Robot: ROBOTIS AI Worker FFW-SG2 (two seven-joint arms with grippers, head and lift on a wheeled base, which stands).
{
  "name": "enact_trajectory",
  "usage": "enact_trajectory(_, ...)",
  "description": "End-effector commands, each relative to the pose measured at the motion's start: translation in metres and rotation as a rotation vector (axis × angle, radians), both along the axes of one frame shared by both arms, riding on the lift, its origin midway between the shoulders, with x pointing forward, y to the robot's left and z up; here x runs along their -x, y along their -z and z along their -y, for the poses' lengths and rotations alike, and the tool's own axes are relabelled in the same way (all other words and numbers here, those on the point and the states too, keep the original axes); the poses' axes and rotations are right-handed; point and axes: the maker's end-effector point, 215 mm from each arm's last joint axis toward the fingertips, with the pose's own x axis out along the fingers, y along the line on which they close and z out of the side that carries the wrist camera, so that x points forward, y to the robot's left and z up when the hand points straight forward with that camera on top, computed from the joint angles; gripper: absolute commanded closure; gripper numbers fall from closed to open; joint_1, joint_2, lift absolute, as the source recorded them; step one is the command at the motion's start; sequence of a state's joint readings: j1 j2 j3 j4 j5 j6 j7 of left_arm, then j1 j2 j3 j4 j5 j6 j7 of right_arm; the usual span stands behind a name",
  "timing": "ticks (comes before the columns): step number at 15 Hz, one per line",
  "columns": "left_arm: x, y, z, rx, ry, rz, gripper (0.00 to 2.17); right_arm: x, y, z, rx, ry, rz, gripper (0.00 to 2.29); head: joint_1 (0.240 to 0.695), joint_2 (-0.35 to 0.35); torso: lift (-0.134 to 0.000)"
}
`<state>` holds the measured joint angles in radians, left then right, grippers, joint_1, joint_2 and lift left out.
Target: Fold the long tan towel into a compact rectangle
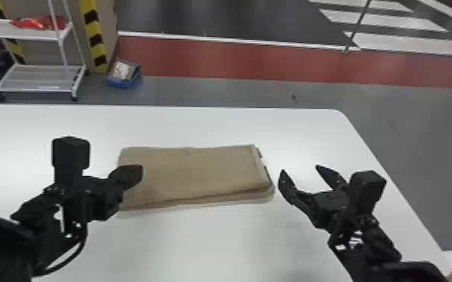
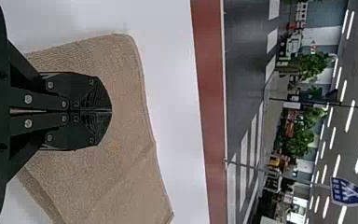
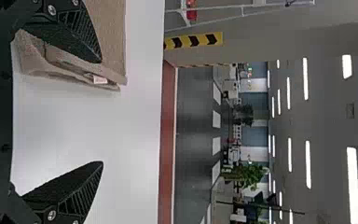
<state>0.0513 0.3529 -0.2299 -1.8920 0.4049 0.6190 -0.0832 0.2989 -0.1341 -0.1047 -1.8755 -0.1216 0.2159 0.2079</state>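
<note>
The tan towel lies folded as a flat rectangle in the middle of the table, its layers slightly offset along the near edge and right end. Over its left end is my left gripper, with its fingers closed together; in the left wrist view that gripper shows above the towel, nothing visible between its tips. My right gripper stands open just off the towel's right end. In the right wrist view the gripper has its fingers wide apart, one of them partly in front of the towel's layered end.
The white table extends around the towel on all sides, with its right edge beyond my right arm. Past the far edge, a white rack and a blue bin stand on the floor.
</note>
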Motion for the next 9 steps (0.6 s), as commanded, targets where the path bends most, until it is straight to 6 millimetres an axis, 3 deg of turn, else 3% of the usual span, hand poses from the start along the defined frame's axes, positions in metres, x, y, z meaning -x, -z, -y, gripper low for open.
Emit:
enact_trajectory(1,-0.007,0.012,0.001,-0.016,0.003,-0.016,1.92,-0.010,0.001,-0.003,0.004,-0.006,-0.044,0.11,0.695,-0.142,-0.123)
enact_trajectory(4,-0.015,0.024,0.007,-0.017,0.007,-0.031,1.92,-0.026,-0.007,-0.006,0.044,-0.014,-0.032,0.11,0.695,-0.135,-0.123)
enact_trajectory(7,-0.021,0.028,0.021,-0.019,0.027,-0.026,1.92,-0.049,0.009,-0.010,0.049,-0.033,-0.081,0.11,0.695,-0.136,-0.123)
enact_trajectory(9,-0.026,0.032,0.020,-0.015,0.018,-0.031,1.92,-0.065,0.018,-0.010,0.067,-0.037,-0.122,0.12,0.695,-0.140,-0.123)
